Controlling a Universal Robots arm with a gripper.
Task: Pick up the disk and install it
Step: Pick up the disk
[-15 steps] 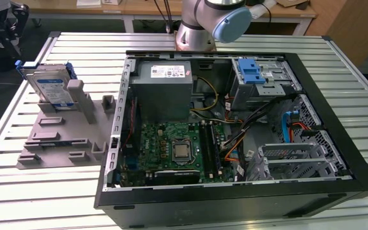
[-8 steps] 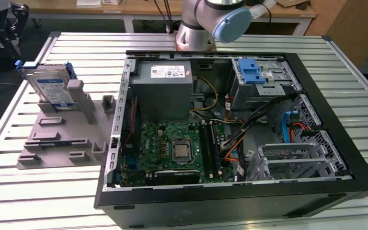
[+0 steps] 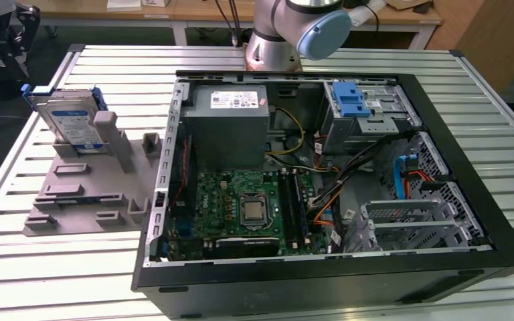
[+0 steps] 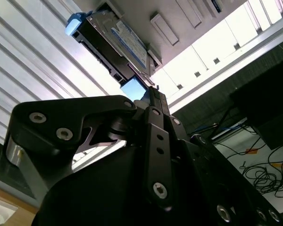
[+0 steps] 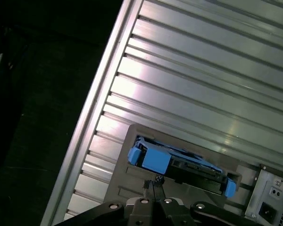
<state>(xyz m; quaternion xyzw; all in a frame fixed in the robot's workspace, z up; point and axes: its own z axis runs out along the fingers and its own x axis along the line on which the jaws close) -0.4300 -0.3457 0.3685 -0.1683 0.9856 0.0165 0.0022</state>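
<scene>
The disk (image 3: pixel 69 120) stands on edge in the grey slotted fixture (image 3: pixel 78 194) at the exterior view's left, its silver face and white-and-blue label showing inside the blue caddy. In the first wrist view I look down on the disk's (image 5: pixel 179 165) blue top edge, with my gripper (image 5: pixel 153 182) just short of it, fingertips pressed together and holding nothing. In the second wrist view the gripper (image 4: pixel 153 92) points toward the disk (image 4: pixel 118 37) with a gap between them.
An open computer case (image 3: pixel 471 120) lies to the exterior view's right of the fixture, with a motherboard (image 3: pixel 248 207), a power supply (image 3: pixel 230 107) and a drive bay with a blue latch (image 3: pixel 357 103). The slatted metal table (image 3: pixel 61 281) ends just beyond the fixture.
</scene>
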